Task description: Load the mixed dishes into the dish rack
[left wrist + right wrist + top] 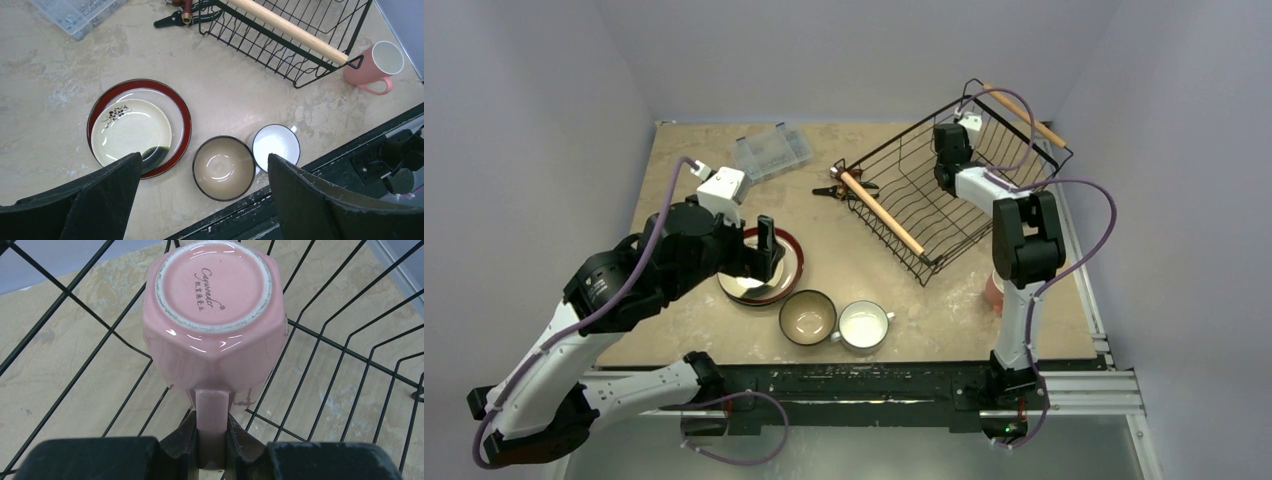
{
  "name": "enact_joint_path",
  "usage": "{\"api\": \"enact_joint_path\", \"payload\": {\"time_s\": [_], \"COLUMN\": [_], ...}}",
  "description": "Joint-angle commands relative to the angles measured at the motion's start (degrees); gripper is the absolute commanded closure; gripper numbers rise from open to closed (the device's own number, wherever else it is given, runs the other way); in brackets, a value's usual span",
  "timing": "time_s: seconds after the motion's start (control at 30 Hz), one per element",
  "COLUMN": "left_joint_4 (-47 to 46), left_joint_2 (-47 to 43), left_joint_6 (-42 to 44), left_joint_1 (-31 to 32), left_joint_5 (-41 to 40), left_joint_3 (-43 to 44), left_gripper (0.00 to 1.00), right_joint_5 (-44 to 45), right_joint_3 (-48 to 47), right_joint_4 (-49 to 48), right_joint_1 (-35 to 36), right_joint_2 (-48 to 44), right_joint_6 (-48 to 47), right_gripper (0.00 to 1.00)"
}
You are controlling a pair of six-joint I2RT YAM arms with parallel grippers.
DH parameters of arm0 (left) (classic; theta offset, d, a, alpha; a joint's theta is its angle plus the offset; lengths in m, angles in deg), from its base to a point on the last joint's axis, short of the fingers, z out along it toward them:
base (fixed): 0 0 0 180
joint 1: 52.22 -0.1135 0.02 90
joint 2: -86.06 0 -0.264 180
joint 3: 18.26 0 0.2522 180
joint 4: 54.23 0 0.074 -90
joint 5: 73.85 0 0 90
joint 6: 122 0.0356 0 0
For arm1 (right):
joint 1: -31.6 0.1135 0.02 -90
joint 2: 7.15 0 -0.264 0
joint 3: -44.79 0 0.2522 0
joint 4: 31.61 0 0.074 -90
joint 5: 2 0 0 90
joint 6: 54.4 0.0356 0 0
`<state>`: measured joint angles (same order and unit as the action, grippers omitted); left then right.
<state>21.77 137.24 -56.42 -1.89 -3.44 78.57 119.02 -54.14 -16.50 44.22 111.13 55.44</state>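
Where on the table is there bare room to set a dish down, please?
Bare table lies between the red plate and the rack, and between the cup and the standing mug. The near edge is crowded: plate, bowl and cup sit nearly rim to rim.

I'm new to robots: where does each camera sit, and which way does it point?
Top external: above and behind the arms, looking down on the table; left arm and right arm show.
Left wrist: on the left arm, looking down at red-rimmed plate, beige bowl, white cup; open left gripper at bottom.
Right wrist: inside the dish rack, facing a pink mug's base; right gripper shut on its handle.
Shared: top and left wrist both show bowl and cup.
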Motion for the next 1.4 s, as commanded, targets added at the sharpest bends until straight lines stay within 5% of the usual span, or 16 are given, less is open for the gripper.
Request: {"api": "enact_joint_path", "payload": {"time_s": [0.0, 0.17, 0.43, 0.7, 0.97, 1.17, 1.37], "left_joint_4": [-1.3, -1.4, 0.2, 1.4, 0.1, -2.4, -5.3], "left_joint_2": [0.4, 0.8, -0.3, -2.4, -4.3, -3.6, -2.6], "left_joint_6": [2.7, 3.2, 1.0, -3.0, -4.1, 0.4, 2.4], "left_joint_1": [0.2, 0.2, 0.2, 0.2, 0.3, 0.2, 0.2], "left_joint_5": [-1.5, -1.5, -1.1, -0.6, 0.1, 1.2, 1.4], "left_joint_3": [1.3, -0.3, -1.3, -1.6, -2.8, -3.3, -5.6], "left_gripper": [0.05, 0.05, 0.05, 0.06, 0.07, 0.06, 0.05], "right_joint_5": [5.3, 4.7, 6.1, 4.5, 1.3, -9.6, -18.4], "right_joint_3": [-3.8, -6.5, -8.7, -9.2, -12.3, -10.9, 2.3], "right_joint_4": [-9.6, -10.3, -10.7, -6.8, 10.6, 28.4, 37.9], "right_joint_1": [-0.1, -0.2, -0.4, -0.8, -0.7, 0.9, 2.2], "right_joint_2": [0.0, 3.3, 5.7, 4.8, -3.6, -17.0, -35.8], "right_joint_6": [-0.9, -1.6, -1.8, -1.6, 3.0, 8.4, 12.6], "right_gripper": [1.00, 1.00, 0.84, 0.51, 0.20, 0.16, 0.14]}}
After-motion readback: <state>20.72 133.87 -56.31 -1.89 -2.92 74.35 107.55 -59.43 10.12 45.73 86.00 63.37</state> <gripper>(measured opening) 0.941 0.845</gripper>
